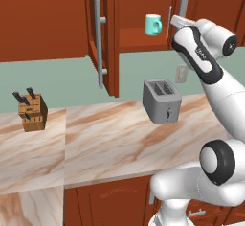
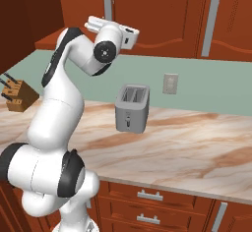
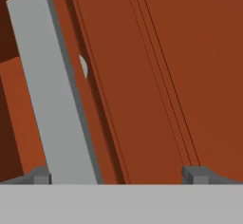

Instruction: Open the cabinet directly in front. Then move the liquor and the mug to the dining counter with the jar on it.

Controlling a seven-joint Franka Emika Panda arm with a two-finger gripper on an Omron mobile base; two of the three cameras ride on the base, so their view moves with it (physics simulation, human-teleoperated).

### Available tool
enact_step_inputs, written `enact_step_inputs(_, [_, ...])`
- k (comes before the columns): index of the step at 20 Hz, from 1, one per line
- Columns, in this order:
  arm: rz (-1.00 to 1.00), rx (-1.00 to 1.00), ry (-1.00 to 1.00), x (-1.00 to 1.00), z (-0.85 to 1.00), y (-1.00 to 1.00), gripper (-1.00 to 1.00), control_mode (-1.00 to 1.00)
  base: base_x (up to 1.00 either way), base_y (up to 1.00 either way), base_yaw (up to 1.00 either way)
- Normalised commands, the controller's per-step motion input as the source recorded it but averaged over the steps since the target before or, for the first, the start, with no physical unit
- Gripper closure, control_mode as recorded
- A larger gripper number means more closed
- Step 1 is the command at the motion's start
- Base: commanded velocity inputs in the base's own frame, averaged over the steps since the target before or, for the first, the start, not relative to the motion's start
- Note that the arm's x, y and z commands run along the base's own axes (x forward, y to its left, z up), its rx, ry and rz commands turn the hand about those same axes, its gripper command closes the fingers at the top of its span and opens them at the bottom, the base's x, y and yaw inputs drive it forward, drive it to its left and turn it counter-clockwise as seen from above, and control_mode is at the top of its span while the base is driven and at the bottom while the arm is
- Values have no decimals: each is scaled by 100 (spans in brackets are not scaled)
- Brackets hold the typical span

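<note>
Two dark fingers spread wide, holding nothing, close against a cabinet door.

A flat grey bar handle rises between the tips near the left one, its long axis slanted in the hand view; whether it touches that tip is hard to say. The cabinet is smooth reddish-brown wood; its left door stands open. One glossy teal mug sits upright on the shelf, handle to the right. Below, on the veined marble worktop, one boxy grey toaster and one wooden knife block.
</note>
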Motion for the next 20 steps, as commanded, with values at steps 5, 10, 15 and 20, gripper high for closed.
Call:
enact_step_inputs(5, [0, 0, 0, 0, 0, 0, 100, -100, 0, 0, 0])
enact_step_inputs(10, [0, 0, 0, -2, 0, -2, 100, -100, 0, 0, 0])
enact_step_inputs(15, [0, 0, 0, -53, 0, -44, 100, -100, 0, 0, 0])
enact_step_inputs(20, [0, 0, 0, -67, 0, -64, 100, -100, 0, 0, 0])
